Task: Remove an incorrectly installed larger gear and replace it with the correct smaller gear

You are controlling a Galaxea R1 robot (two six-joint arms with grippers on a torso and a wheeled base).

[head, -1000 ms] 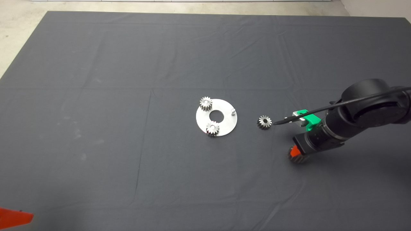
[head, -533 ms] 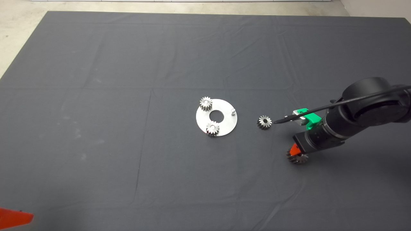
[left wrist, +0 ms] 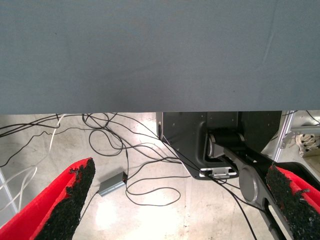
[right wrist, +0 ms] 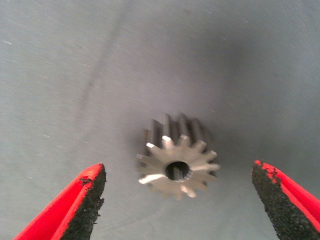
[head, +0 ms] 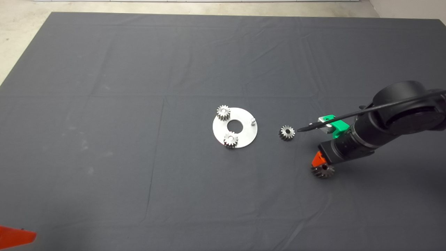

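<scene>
Right tool (right wrist: 177,200) risen, spread above larger gear (right wrist: 177,157)

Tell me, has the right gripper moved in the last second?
Yes. The right gripper has lifted off the larger gear, which stays on the mat; its red finger tip now sits nearer the smaller gear, uncovering the larger gear's centre hole.

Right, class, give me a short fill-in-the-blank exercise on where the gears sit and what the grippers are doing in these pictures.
1. The round metal plate carries ____ gears.
2. The right gripper hangs above the larger gear with its fingers ____.
3. The smaller gear lies on the mat, between the plate and the ____ gripper.
4. The left gripper waits at the mat's lower ____ corner.

Missing words: two; open; right; left
</scene>
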